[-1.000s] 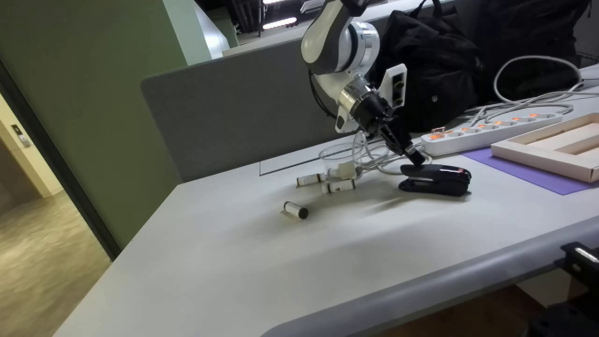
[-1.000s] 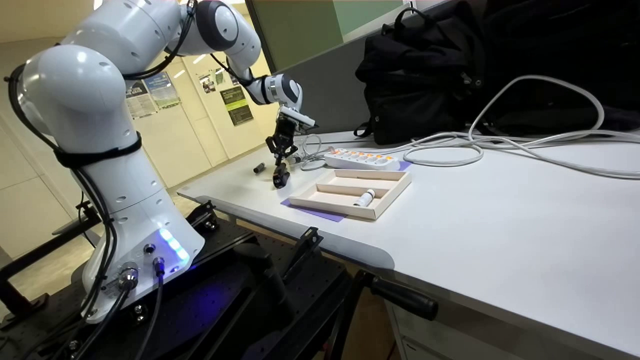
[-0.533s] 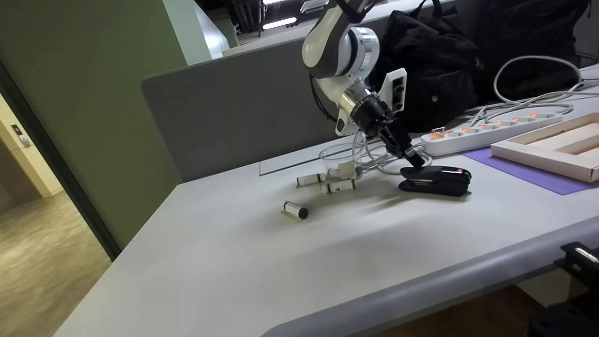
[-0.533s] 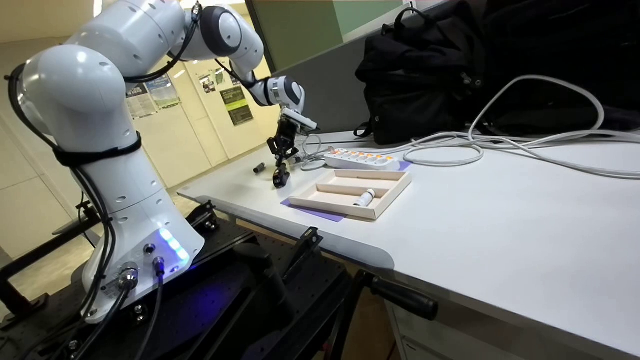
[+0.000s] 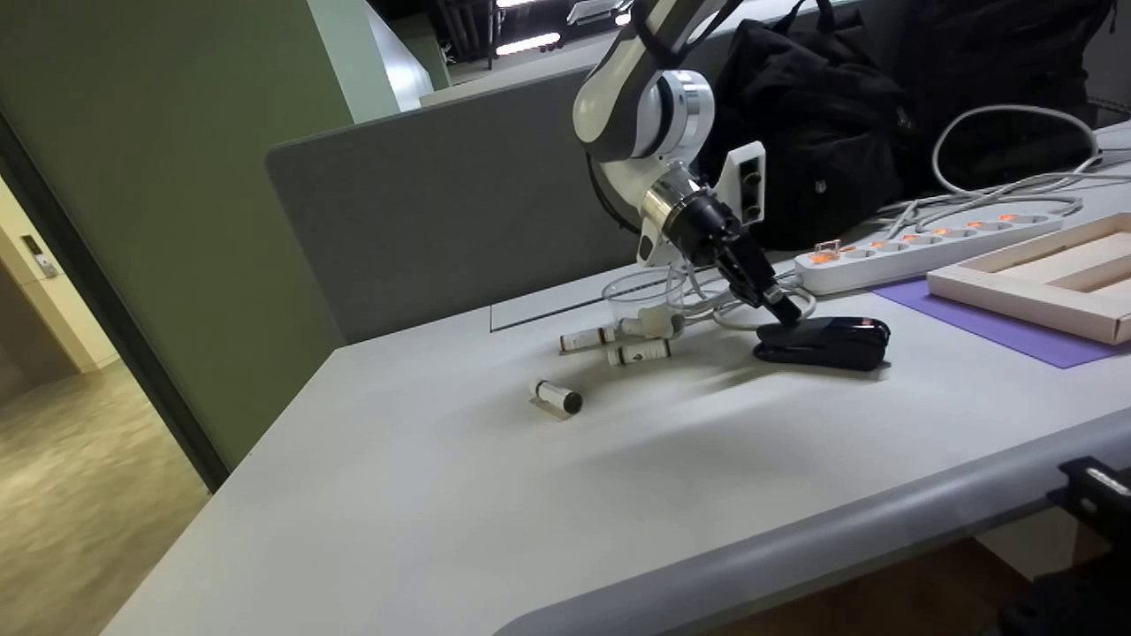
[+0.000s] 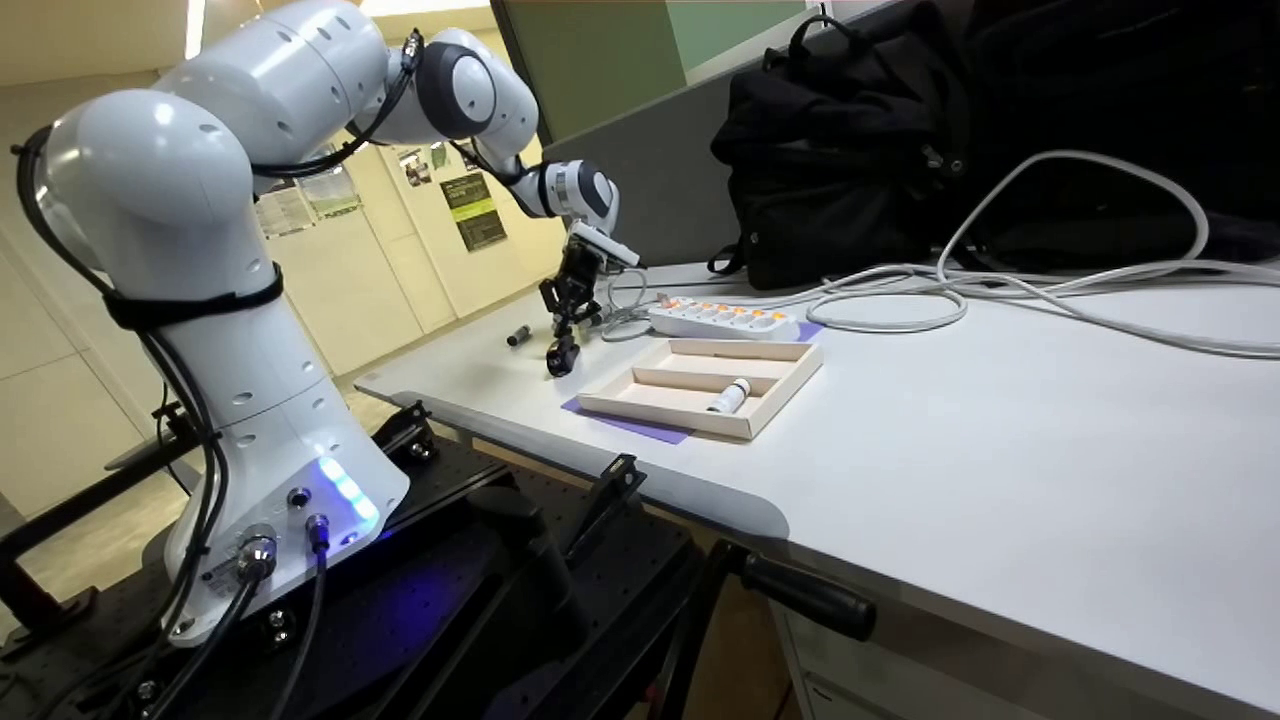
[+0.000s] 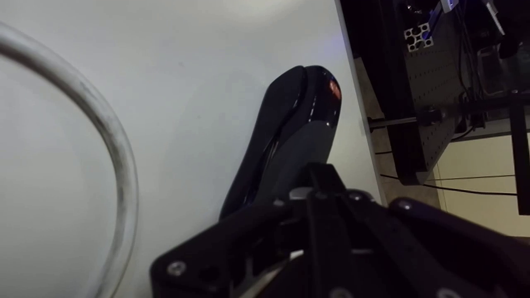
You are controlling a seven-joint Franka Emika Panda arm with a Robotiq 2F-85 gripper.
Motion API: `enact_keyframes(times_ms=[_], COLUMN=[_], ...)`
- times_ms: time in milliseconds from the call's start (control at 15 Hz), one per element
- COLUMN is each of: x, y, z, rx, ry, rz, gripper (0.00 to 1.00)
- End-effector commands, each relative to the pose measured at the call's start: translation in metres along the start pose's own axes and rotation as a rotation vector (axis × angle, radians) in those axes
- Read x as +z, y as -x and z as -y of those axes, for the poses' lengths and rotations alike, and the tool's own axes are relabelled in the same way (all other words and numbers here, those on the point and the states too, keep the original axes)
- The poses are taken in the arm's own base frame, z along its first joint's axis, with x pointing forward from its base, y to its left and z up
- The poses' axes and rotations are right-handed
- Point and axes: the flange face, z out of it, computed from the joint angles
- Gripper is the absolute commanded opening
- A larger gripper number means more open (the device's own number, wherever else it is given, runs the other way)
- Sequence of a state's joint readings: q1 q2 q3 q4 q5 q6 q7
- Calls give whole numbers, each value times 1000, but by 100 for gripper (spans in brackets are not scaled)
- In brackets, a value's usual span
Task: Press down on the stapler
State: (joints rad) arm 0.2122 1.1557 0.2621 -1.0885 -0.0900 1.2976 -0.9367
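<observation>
Robot's hand atop the black stapler

The hand's fingers are together and slant downward; in an exterior view their tips look to be touching the stapler's top near its 9 o'clock end. The stapler sits on its base on the white worktop. In the wrist view a red mark shows on its 1 o'clock end, and a pale cable curves past at 9 o'clock.

With the stapler as the middle of the dial in an exterior view, the arm reaches in from 11 o'clock. A cluster of small white cylinders lies at 9, loops of thin pale cable just behind it, and a lone cylinder with a dark end lies closer to me, between 8 and 9. At 3 I see a purple sheet under a pale tray, and in an exterior view a white bottle lies in the tray's nearer compartment. A white power strip stretches between 1 and 2 o'clock, and a black backpack slumps beyond at 12.
</observation>
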Motion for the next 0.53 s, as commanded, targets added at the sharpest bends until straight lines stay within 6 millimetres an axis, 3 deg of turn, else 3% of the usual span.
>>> enact_keyframes(times_ms=[0, 200, 467], x=[24, 8, -48], y=[-6, -4, 14], z=[-30, -23, 16], rx=[39, 40, 32], ry=[-11, -7, 21], rz=[7, -12, -73], gripper=[0, 0, 0])
